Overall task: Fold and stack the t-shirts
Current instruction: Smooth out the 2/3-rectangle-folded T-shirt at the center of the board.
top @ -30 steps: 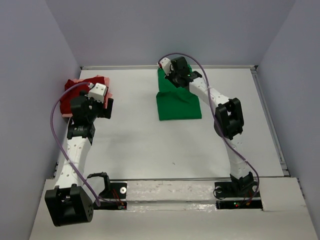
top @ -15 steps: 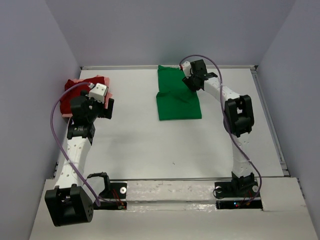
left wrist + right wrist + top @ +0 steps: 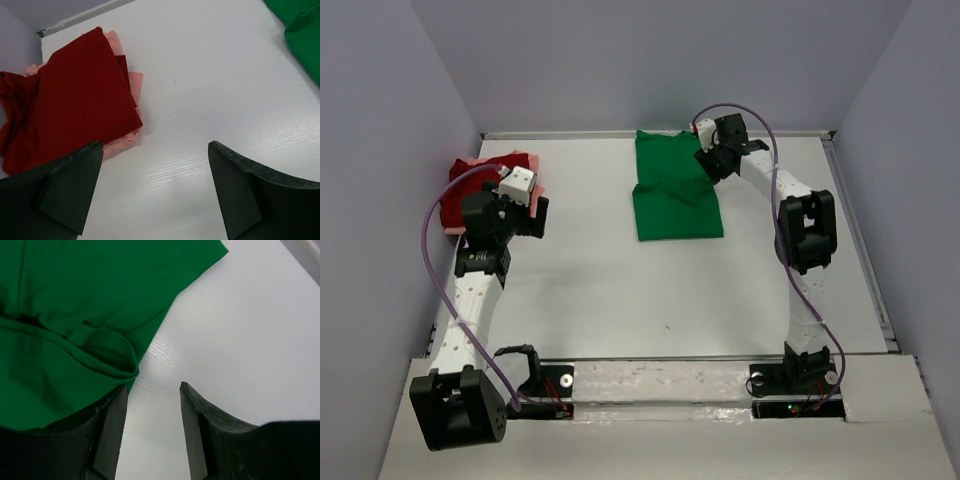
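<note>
Green t-shirt (image 3: 75, 300) has been released by the right gripper (image 3: 153, 405), now drawn clear with jaws apart, and lies just left of it, so further folding is judged outstanding; the left gripper (image 3: 155, 150) is held wide apart, dark red t-shirt (image 3: 75, 100) ahead-left.

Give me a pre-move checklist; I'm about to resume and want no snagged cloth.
1. Right gripper empty: ok, jaws apart, bare table between them.
2. Right gripper clear of green shirt: cannot tell, one finger is at its edge.
3. Green shirt flat: not ok, a ridge bunches across it.
4. Left gripper empty: ok, jaws wide, nothing between them.
5. Red shirt on pink shirt: ok, though the red one's left side is rumpled.
6. Green shirt stacked: not ok, it lies apart from the red shirt.
</note>
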Robot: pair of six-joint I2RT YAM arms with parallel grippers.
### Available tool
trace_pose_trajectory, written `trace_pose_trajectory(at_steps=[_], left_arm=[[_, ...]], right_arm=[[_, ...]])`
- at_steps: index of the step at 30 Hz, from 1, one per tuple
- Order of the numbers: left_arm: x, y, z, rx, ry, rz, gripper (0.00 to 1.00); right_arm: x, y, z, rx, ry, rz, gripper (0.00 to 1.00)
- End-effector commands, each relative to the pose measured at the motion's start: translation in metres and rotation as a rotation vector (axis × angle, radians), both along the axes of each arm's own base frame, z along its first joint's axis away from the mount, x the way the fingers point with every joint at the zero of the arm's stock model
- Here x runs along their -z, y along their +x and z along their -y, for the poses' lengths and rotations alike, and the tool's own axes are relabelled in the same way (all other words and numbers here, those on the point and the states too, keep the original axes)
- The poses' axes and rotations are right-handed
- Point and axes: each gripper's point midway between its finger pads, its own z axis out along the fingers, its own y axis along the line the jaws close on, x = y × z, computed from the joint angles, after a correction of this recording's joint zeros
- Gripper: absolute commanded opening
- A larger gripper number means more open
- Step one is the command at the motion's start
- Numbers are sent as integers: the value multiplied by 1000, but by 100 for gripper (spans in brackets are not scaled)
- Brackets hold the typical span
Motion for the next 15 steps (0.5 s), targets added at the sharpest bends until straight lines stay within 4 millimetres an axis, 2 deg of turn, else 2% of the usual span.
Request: trace_pose_trajectory(at_steps=[1,15], left_arm=[[-18,5,0,5,-7,56,99],[-17,5,-3,-3,-3,52,99]], right_arm=[[-28,-5,-23,-52,100,-3,51],[-7,-2,-36,-88,138,-67,46]])
